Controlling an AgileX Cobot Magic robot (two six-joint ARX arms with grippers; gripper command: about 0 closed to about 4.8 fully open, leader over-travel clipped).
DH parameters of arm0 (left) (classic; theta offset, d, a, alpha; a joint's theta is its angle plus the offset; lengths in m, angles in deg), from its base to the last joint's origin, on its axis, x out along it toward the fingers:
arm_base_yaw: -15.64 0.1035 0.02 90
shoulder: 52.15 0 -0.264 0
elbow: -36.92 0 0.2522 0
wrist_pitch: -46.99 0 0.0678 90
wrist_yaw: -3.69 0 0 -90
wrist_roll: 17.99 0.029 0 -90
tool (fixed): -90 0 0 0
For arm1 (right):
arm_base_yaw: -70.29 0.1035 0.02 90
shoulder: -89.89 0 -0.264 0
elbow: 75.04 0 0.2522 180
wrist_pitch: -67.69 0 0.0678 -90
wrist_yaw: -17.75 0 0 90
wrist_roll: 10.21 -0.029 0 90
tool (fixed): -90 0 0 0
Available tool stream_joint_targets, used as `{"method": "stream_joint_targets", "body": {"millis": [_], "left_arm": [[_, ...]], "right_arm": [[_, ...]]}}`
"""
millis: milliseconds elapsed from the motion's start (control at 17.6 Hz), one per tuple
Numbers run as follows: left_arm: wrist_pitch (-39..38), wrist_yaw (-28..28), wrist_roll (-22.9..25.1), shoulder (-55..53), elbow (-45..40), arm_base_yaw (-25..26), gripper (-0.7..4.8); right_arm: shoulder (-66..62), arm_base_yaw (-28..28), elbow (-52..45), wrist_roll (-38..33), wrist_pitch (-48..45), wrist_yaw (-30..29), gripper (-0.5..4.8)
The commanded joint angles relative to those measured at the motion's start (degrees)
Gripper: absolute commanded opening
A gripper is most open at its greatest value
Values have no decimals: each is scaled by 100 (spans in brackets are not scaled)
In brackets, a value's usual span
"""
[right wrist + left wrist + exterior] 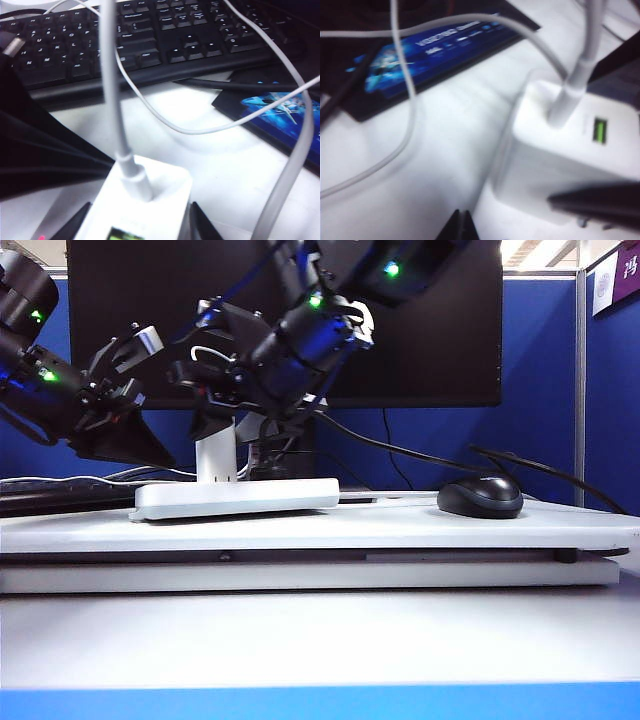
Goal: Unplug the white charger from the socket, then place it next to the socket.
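Two sets of jaws are crowding one little plug right now. On my right wrist feed the right gripper (135,225) has a dark fingertip (200,225) on each side of the white charger (145,210), pressed up against its sides, so I'd call that pinching it. The cable (112,90) comes straight out of the charger's end face and loops off over a black keyboard (150,40).

The left gripper (530,215) is right beside the charger too: one dark finger (595,202) lies across the charger's lower edge and another tip pokes in nearby, but those jaws are shut on nothing.

From the exterior camera the charger (216,455) stands upright on the socket (236,498), apparently still plugged in, with both arms bunched above it, left gripper (140,395) coming from the left side. The socket lies flat on the white bench (400,525).

Only that view shows the black mouse (480,497) further right. Only the wrist cams show the green port on the charger and the blue-printed pad (280,115).
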Motion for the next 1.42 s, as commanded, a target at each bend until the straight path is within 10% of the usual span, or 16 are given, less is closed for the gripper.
{"method": "stream_joint_targets", "body": {"millis": [57,456,627,684,1424], "left_arm": [[50,247,-15,2,22,33,-5],[57,481,-149,4,24,129,-5],[55,511,-153,13,24,129,-5],[59,640,-155,13,26,129,-5],[-127,214,-138,13,107,122,-5]], "right_arm": [[114,74,55,7,-175,-216,411],[699,-199,52,153,577,-232,399],[1084,-197,52,151,1344,-210,46],[1167,-201,52,151,1681,-201,0],[1051,-201,-487,98,2402,354,-1]]}}
